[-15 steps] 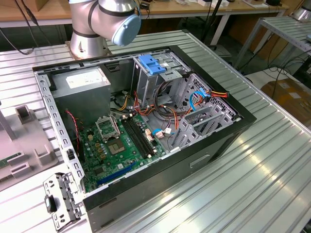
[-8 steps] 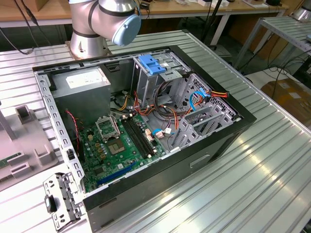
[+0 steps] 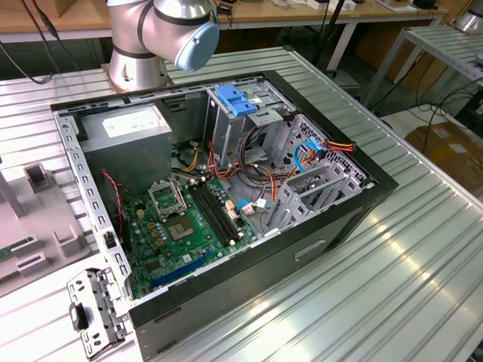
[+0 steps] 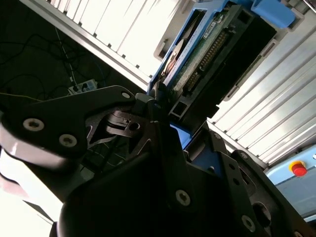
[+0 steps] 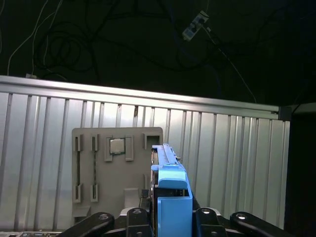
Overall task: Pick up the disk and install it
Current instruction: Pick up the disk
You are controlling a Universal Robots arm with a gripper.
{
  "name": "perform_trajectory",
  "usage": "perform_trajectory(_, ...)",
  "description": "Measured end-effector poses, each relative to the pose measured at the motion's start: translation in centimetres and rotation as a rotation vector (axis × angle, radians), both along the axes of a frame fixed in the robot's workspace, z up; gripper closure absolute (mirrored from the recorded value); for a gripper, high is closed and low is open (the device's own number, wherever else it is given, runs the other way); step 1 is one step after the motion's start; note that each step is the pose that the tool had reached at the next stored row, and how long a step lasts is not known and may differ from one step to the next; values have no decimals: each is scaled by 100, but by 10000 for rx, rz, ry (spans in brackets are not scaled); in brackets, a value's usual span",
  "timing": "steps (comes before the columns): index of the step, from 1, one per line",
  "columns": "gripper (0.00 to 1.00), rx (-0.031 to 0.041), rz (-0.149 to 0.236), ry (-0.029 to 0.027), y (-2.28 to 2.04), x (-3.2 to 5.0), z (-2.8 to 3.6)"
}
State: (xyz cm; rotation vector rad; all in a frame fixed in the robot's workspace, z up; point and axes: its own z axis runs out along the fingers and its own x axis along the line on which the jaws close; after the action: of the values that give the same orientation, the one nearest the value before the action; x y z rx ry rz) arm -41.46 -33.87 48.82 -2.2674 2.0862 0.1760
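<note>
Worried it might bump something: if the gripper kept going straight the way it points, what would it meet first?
The gripper holds the disk, which would probably touch the grey tray first, near its edge; depth is unclear.

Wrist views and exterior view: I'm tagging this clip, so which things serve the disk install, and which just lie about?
In the job: disk, clamped in the gripper; open computer case.
Not part of it: power supply, motherboard, grey fixture tray, loose metal bracket.
</note>
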Motion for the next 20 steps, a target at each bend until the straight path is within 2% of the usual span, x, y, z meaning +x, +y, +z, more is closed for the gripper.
perform_trajectory(13, 63, 0, 0, -1, -45, 38, -1)
perform_trajectory(20, 63, 0, 0, -1, -69, 97, -1)
